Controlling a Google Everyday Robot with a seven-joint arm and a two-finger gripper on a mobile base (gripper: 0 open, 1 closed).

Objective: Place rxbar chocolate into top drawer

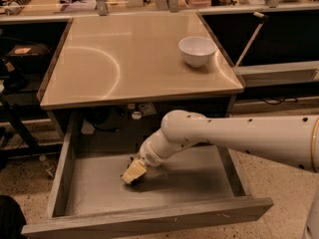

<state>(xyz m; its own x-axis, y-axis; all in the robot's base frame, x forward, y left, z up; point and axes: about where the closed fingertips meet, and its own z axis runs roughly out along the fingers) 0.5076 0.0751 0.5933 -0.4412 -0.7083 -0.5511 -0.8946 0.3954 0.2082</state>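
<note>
The top drawer [149,217] stands pulled out under the table, its grey floor showing. My white arm reaches from the right down into it. My gripper [133,172], with yellowish tips, is low over the drawer floor, left of its middle. A small dark patch [144,179] lies right under and beside the gripper; I cannot tell whether it is the rxbar chocolate in its black wrapper or only shadow. The bar does not show plainly anywhere else.
A white bowl [197,50] stands at the back right of the beige table top [124,68]. Dark shelves and cables flank the table on the left and right. A cluttered counter runs along the back.
</note>
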